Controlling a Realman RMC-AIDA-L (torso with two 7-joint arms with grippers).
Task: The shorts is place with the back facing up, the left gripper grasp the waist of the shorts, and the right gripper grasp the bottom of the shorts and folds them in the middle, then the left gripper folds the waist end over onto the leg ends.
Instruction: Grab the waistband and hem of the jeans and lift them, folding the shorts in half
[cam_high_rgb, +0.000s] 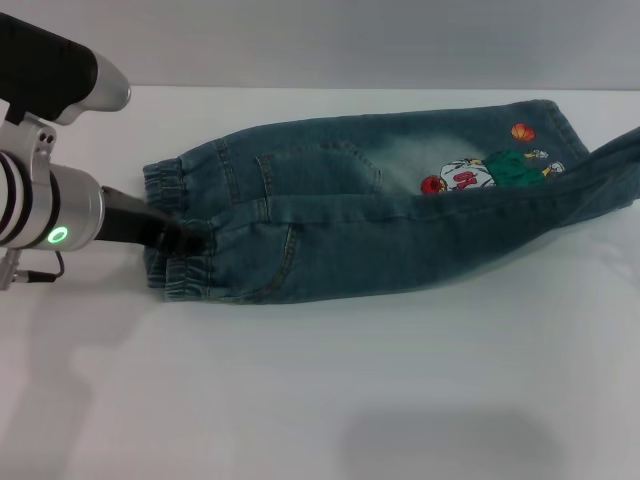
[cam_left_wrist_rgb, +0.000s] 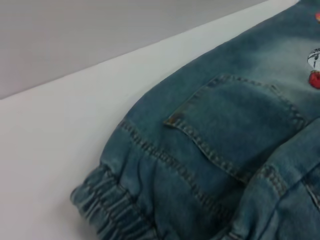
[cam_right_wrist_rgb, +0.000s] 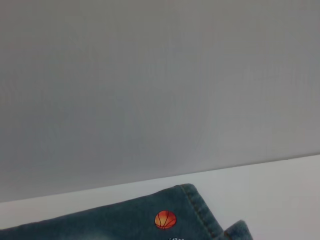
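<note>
The left gripper (cam_high_rgb: 190, 240) is at the waist (cam_high_rgb: 165, 180) of the shorts (cam_high_rgb: 380, 200), which stretch away from it across the table (cam_high_rgb: 320, 400) (half-folded lengthwise). Lift gently, keeping edges aligned.

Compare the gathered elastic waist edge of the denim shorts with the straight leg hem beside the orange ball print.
The gathered elastic waist edge is puckered into ruffles; the straight leg hem lies smooth, with only a stitched line. The waist sits at the robot's left, with the left gripper at it; the hem sits at the far right, untouched. The waist denim looks darker than the faded leg. Both are edges of the same teal-blue denim shorts.
</note>
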